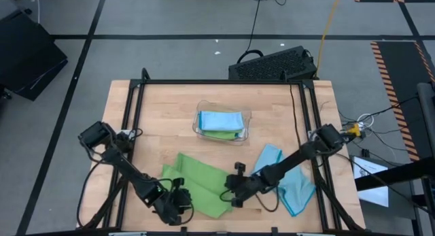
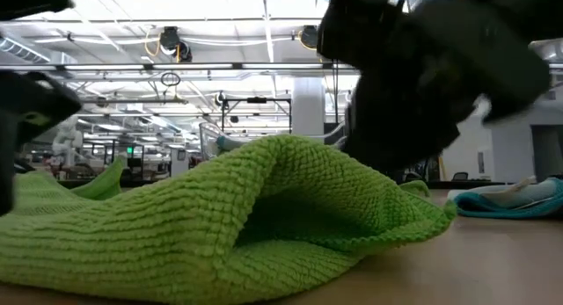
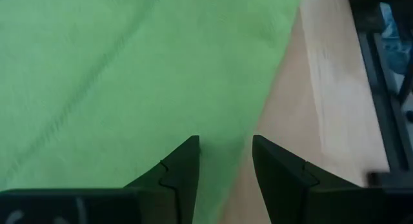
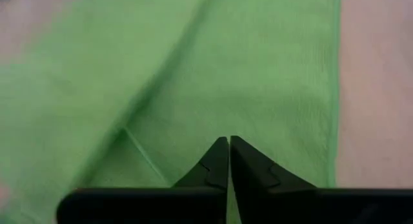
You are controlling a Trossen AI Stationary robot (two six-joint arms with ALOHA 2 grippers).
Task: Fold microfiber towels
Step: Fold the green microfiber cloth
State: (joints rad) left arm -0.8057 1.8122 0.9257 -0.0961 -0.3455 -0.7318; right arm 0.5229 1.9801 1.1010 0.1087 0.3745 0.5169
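The wooden worktop (image 1: pixel 163 120) carries everything, so the cloths can be flattened against it. Nearest its front edge lies the lime green towel (image 1: pixel 197 185), spread loosely with one side humped up, which in the low view looks like a fold half made. Just to its right a light blue towel (image 1: pixel 289 181) lies crumpled, apparently waiting its turn. Farther back, at the middle of the worktop, the clear tray (image 1: pixel 246 120) holds folded towels (image 1: pixel 221 122), a blue one over a green one, likely the finished pile.

The left pincer (image 3: pixel 224 161) sits low at the green towel's front left edge, jaws partly open, straddling the hem beside bare wood; whether it pins the cloth I cannot tell. The right pincer (image 4: pixel 229 161) is over the towel's right side, jaws closed tight; it probably pinches cloth to carry the fold across, though the grip itself is hidden.
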